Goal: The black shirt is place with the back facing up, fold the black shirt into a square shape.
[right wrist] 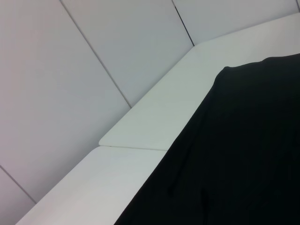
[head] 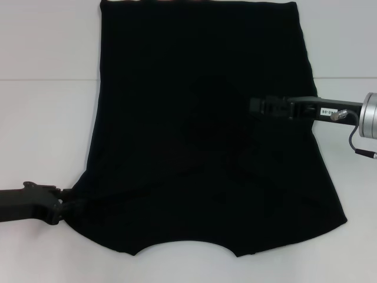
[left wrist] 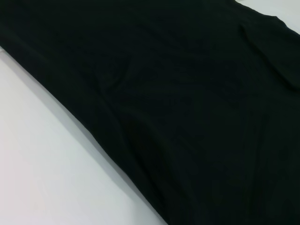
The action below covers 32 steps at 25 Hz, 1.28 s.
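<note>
Black shirt (head: pixel 200 130) spread flat on white surface (head: pixel 41 118), neckline at near edge. Left claw (head: pixel 63 207) at shirt's near-left corner, touching cloth (grip state: cannot tell). Right claw (head: pixel 259 107) over shirt's middle-right, state unclear too. Bare surface both sides; wall panels (right wrist: pixel 70 70) beyond.

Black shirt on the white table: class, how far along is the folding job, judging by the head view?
Done: no folds yet; both sleeves are out, the black shirt spread flat on the table. In hand: the left gripper is at its near-left corner, the right gripper over its middle. Left: folding it into a square.
</note>
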Each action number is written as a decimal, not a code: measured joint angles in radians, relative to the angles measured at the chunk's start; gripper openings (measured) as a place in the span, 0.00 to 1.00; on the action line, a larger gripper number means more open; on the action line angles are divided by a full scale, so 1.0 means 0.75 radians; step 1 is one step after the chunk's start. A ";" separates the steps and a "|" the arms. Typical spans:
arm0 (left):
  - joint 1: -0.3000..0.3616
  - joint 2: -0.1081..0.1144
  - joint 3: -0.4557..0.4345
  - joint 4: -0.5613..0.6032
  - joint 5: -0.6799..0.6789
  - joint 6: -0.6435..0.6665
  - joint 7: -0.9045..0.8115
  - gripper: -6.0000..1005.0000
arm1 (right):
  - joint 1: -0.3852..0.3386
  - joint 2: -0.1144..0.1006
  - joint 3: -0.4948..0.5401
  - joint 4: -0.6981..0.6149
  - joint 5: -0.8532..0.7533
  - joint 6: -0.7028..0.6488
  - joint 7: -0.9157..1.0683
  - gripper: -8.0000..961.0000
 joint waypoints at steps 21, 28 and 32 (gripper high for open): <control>0.021 0.001 -0.016 0.069 0.003 0.066 -0.035 0.07 | -0.058 -0.041 -0.010 -0.009 -0.052 -0.033 0.153 0.67; 0.030 0.004 -0.048 0.071 0.018 0.070 -0.039 0.07 | -0.109 -0.150 0.002 -0.012 -0.230 -0.187 0.433 0.67; 0.034 0.006 -0.078 0.073 0.019 0.078 -0.041 0.07 | -0.169 -0.211 0.023 -0.002 -0.233 -0.263 0.501 0.67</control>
